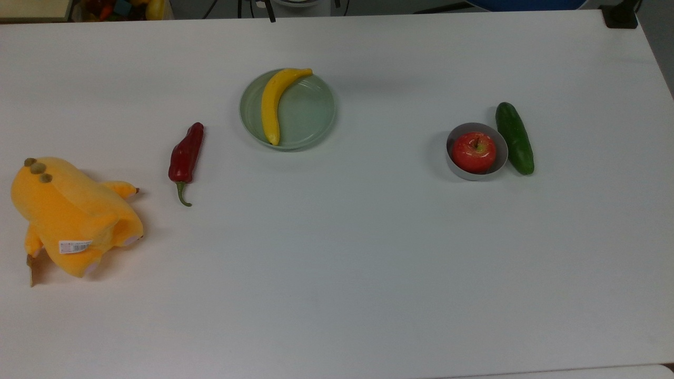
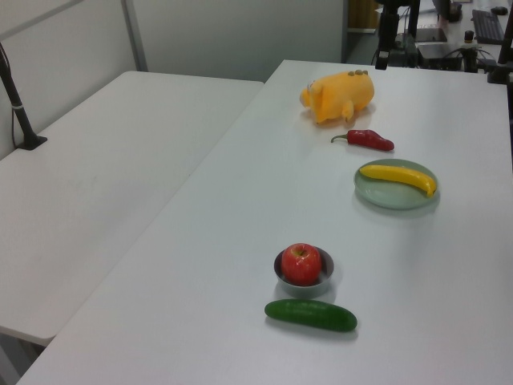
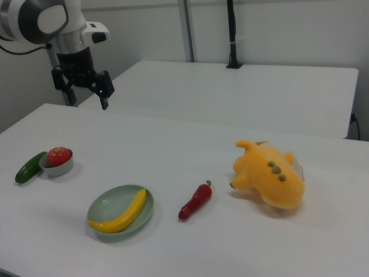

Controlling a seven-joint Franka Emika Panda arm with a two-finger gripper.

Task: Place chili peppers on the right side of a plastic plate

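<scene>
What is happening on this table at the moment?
Nothing is held yet. The robot's open gripper hangs above the white table, away from the objects. The dark red wrinkled chili pepper lies on the table between the orange plush toy and the pale green plastic plate, which holds a yellow banana.

The arm (image 3: 55,23) was white and rounded, with a grey disc on the side of its joint and a thin black cable trailing off behind. Its wrist went dark, ending in a black pincer (image 3: 83,86) with two slim black fingers (image 3: 106,92), spread apart.
</scene>
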